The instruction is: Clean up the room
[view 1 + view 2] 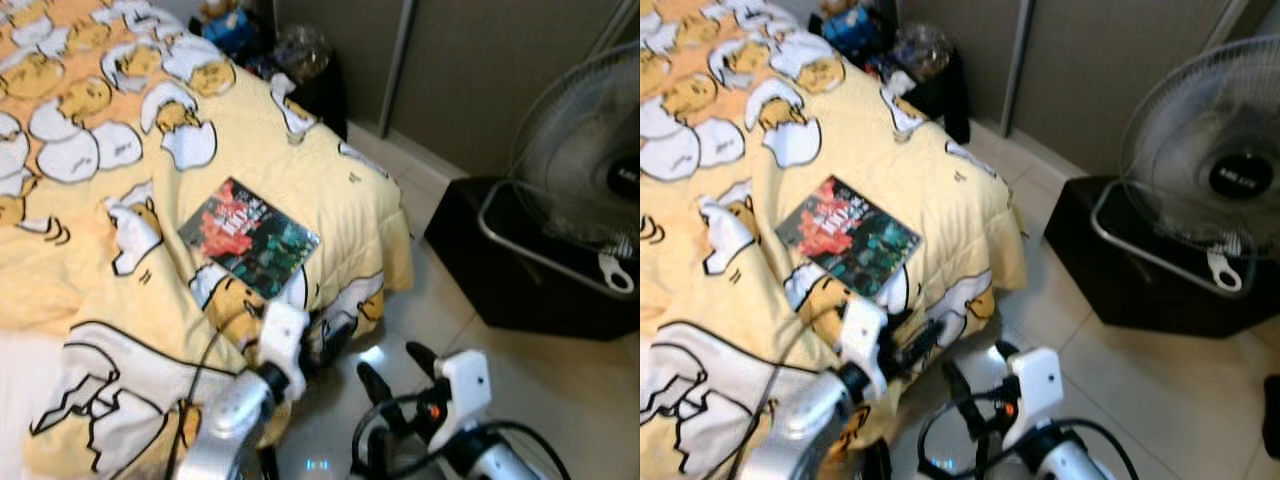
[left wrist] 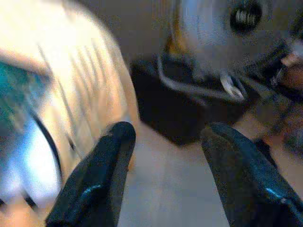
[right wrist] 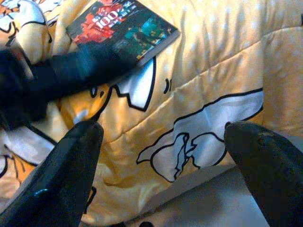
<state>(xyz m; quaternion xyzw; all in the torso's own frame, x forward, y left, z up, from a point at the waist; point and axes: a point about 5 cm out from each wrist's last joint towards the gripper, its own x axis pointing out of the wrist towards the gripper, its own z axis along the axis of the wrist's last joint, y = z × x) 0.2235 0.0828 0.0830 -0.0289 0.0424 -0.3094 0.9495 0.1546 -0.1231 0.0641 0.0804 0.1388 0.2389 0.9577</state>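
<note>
Both sets of jaws are spread, grasping nothing: the left gripper [image 2: 163, 137], its view blurred, and the right gripper [image 3: 165, 142] hang low by the bed's [image 1: 330, 190] edge. Beyond, a red-and-teal book [image 1: 250, 238] lies flat on the yellow blanket [image 1: 90, 270]; its title shows a large "100".

Both head views look down and forward over the bed's yellow cartoon-print quilt [image 1: 300, 170] toward the round grey standing fan [image 1: 1205, 170]. The left wrist view faces that fan across the floor; the right wrist view looks closely at the quilt's hanging edge
</note>
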